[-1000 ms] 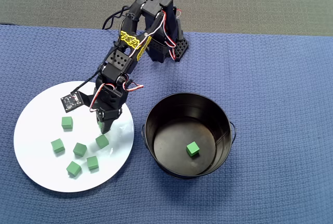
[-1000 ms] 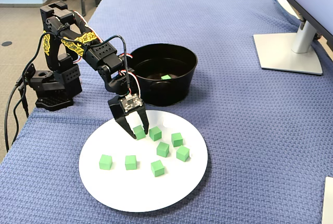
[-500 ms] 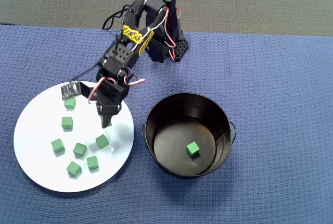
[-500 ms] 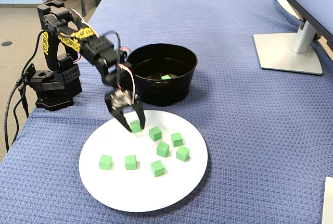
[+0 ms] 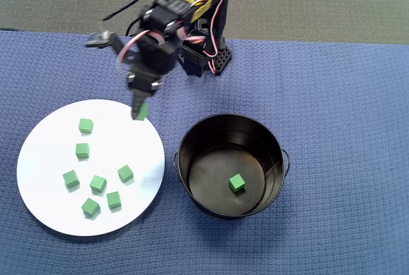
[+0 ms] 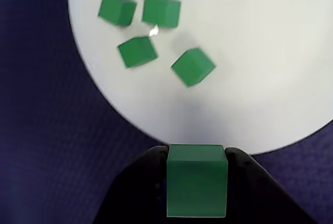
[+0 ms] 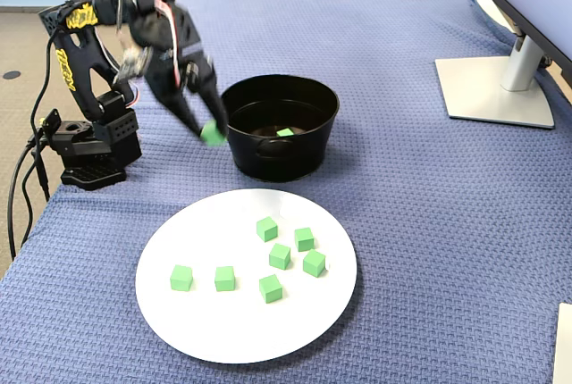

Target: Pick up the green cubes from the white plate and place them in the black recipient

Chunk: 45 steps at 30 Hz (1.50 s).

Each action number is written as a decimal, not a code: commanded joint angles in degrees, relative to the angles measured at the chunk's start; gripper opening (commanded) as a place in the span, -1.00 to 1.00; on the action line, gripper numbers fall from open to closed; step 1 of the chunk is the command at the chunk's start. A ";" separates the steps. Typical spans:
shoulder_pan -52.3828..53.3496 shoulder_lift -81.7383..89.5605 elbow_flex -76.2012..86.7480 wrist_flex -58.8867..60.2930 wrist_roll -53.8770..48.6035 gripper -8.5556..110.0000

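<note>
The tool (image 6: 196, 193) grips one green cube (image 6: 196, 186) above the white plate's (image 6: 260, 78) edge.

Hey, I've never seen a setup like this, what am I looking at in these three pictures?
It is a small black robot arm on a blue cloth-covered table. One picture looks straight down, one looks from the table's side, and one comes from a camera on the arm itself. Its claw grips one green cube, lifted above the plate's edge. Seven more cubes lie on the white plate; another cube sits inside the black bucket.
</note>
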 commanded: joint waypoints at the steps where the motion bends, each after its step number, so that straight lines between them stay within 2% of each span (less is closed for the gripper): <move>1: -10.90 7.03 2.64 -1.05 8.53 -0.86; 5: -23.12 7.65 5.54 -4.75 16.17 -0.86; 10: -35.77 -2.20 3.25 -9.05 22.85 -0.86; 11: -37.79 -5.19 1.76 -9.67 23.20 -0.82; 14: -42.01 -11.25 -1.41 -10.81 22.76 -0.41; 16: -42.45 -11.69 -2.29 -10.81 22.24 -0.34; 21: -36.47 -8.44 -6.59 -3.69 10.99 -0.34; 25: -25.66 -3.60 -7.21 1.93 -1.67 -0.40; 30: -6.86 -1.67 -0.44 -7.12 -8.44 -0.48; 34: 2.72 -7.38 3.78 -13.89 -13.10 -0.51; 38: 5.19 -14.85 5.10 -16.88 -24.87 -0.48; 42: 4.75 -19.16 13.10 -32.52 -38.14 -0.46; 45: 4.22 -20.39 14.41 -33.57 -43.33 -0.46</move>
